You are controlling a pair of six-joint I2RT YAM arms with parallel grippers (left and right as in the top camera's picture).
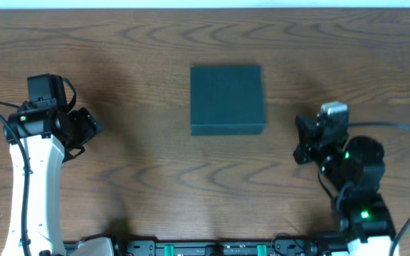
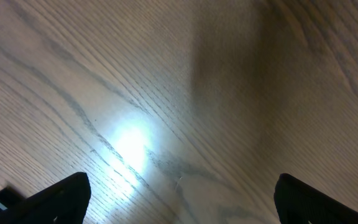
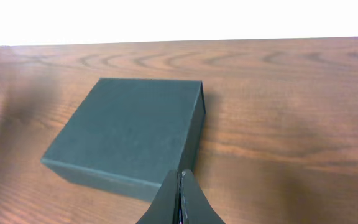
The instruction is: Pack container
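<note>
Right fingers (image 3: 166,205) are pinched fully together, gripping nothing (they point at the box (image 3: 129,127), not touching it). Left fingers (image 2: 58,196) are spread wide over bare bench (image 2: 166,93), empty. The box sits closed mid-bench, between both arms.

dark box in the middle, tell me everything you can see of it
The box is square, low and dark teal-black, matte like card, with a flat lid that is shut. It lies flat near the middle of the wooden table, sides roughly parallel to its edges. Nothing rests on it; only the table touches it.
</note>
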